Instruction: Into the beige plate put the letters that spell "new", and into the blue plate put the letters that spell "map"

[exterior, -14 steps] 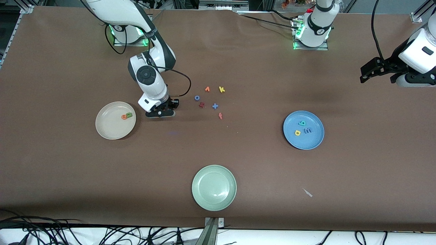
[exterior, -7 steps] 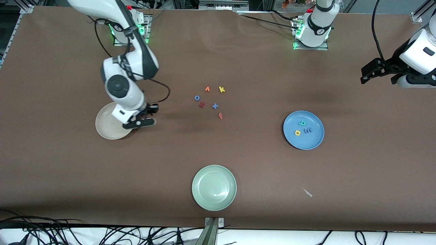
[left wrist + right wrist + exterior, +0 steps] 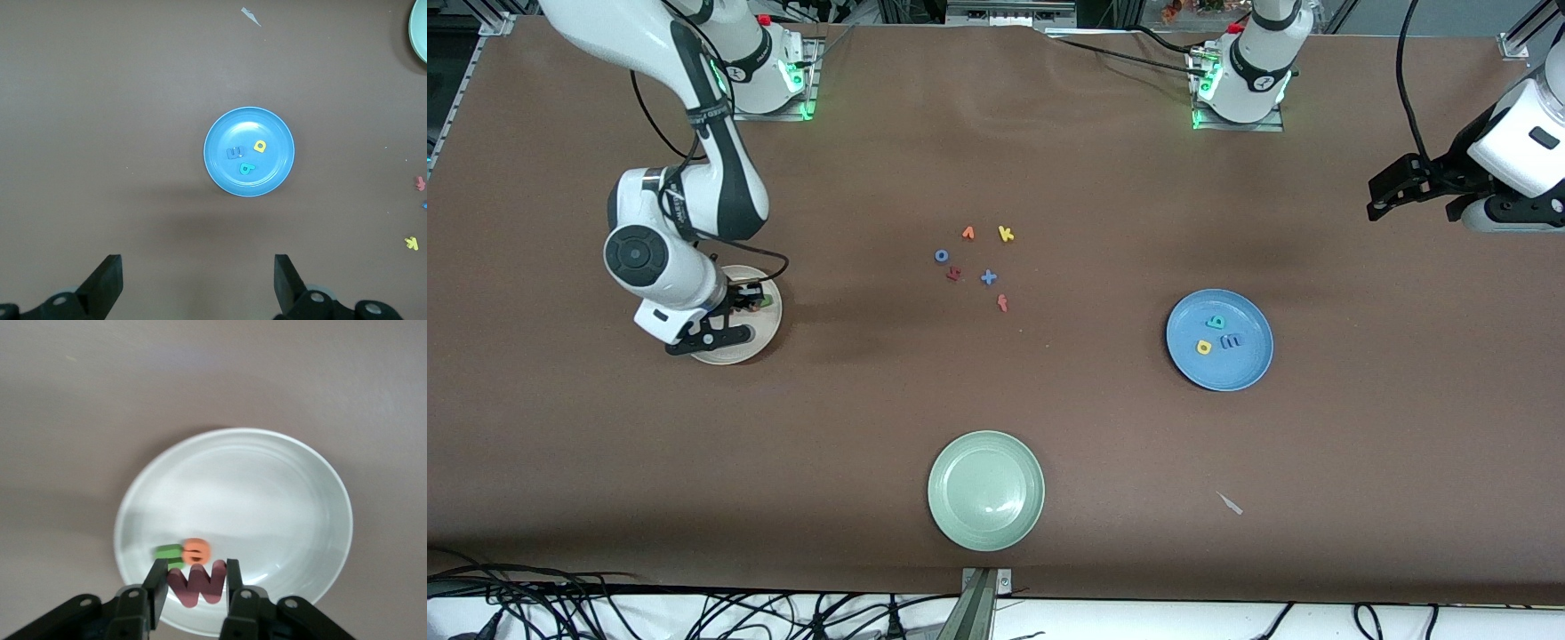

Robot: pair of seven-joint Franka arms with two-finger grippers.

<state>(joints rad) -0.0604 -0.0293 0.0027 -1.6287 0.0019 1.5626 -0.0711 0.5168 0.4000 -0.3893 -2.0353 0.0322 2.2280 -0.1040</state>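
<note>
My right gripper point(image 3: 745, 300) hangs low over the beige plate point(image 3: 740, 354), shut on the red-pink w point(image 3: 197, 584), which stands upright between its fingers. In the plate, just past the w, lie the green n point(image 3: 169, 553) and the orange e point(image 3: 197, 551). The blue plate point(image 3: 1249, 364) sits toward the left arm's end of the table. It holds the blue m point(image 3: 1231, 340), the yellow a point(image 3: 1204, 347) and the teal p point(image 3: 1216, 323). My left gripper point(image 3: 1385, 197) waits high up at that end, open, with nothing between its fingers point(image 3: 107, 283).
A pale green plate point(image 3: 985, 491) stands near the front edge. Mid-table lie loose letters: an orange v point(image 3: 967, 233), a yellow k point(image 3: 1006, 234), a blue o point(image 3: 942, 256), a dark-red letter point(image 3: 953, 274), a blue x point(image 3: 988, 277) and a red one point(image 3: 1003, 303). A white scrap point(image 3: 1232, 504) lies nearer the front.
My right arm has swung from beside the loose letters to over the beige plate, carrying the w. The left arm has barely moved.
</note>
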